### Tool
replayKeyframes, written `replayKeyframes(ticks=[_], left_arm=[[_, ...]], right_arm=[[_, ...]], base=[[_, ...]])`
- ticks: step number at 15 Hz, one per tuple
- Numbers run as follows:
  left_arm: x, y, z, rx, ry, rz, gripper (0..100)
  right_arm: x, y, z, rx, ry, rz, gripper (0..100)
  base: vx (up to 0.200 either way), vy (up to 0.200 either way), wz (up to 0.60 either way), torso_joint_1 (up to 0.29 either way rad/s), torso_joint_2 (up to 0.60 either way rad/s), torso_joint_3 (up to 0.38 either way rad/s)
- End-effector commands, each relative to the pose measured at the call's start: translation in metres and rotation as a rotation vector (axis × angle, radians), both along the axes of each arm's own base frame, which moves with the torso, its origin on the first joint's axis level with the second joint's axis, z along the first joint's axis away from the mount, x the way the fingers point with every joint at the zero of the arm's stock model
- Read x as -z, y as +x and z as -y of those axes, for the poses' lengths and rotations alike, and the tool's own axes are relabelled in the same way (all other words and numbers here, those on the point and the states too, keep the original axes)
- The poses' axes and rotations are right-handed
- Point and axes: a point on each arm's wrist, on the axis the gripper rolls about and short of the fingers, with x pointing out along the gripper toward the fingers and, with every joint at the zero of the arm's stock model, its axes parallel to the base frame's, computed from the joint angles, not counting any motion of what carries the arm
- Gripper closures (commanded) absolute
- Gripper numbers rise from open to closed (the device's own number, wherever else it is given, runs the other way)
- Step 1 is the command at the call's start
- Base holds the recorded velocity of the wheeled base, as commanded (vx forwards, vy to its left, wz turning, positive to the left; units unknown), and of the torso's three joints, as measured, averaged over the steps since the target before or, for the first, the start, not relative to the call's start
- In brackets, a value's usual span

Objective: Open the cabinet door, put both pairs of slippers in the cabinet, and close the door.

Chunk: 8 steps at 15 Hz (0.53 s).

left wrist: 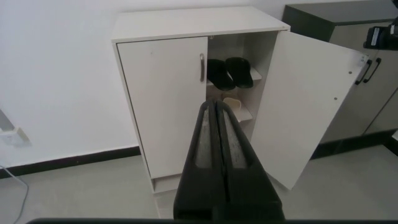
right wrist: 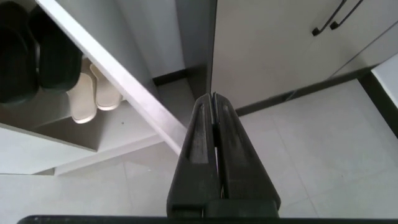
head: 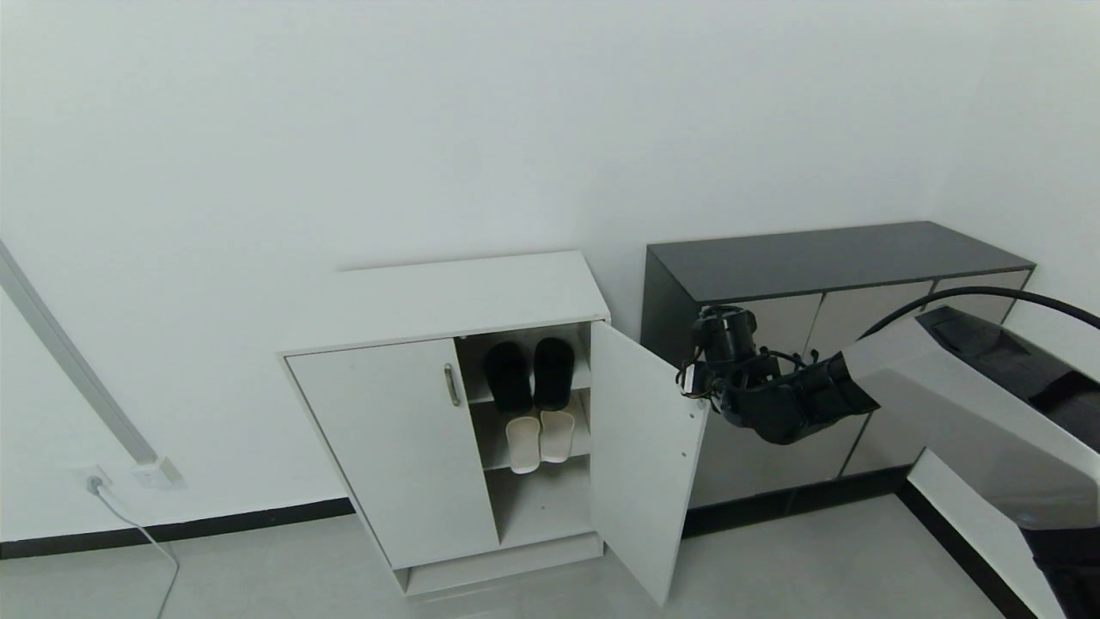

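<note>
A sparsely furnished room, likely a home entryway: a white shoe cabinet against a bare wall, a dark sideboard just beside the cabinet, and black skirting behind it.

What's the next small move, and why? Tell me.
Probably press the right gripper against the open door and swing it shut. The black slippers and white slippers already sit on shelves inside the cabinet, and the shut gripper is right by the door's free edge, so closing looks like all that is left.
</note>
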Motion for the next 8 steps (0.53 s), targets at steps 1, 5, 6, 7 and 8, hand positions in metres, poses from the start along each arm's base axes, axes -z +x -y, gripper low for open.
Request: replayKeyframes(ticks=[1, 5, 6, 7, 8], left_arm=[[0.0, 0.0, 0.0, -0.001, -0.001, -0.001, 100], [0.0, 0.0, 0.0, 0.0, -0.001, -0.001, 100], [0.0, 0.0, 0.0, -0.001, -0.001, -0.001, 100], [0.0, 0.0, 0.0, -0.001, -0.001, -0.001, 100], [0.0, 0.0, 0.0, -0.001, -0.001, -0.001, 100]], right_arm=[[0.005, 0.001, -0.001, 0.0, -0.004, -0.008, 100], [0.008, -0.004, -0.006, -0.015, -0.015, -0.031, 100], [0.008, -0.006, -0.008, -0.019, -0.015, -0.032, 100], [0.008, -0.009, -0.011, -0.026, -0.016, -0.036, 100], [0.005, -0.014, -0.014, -0.038, -0.017, -0.037, 100]], base=[[0.0, 0.0, 0.0, 0.0, 0.0, 0.0], [0.0, 0.0, 0.0, 0.0, 0.0, 0.0], [0.0, 0.0, 0.0, 0.0, 0.0, 0.0], [0.0, 0.0, 0.0, 0.0, 0.0, 0.0], [0.0, 0.0, 0.0, 0.0, 0.0, 0.0]])
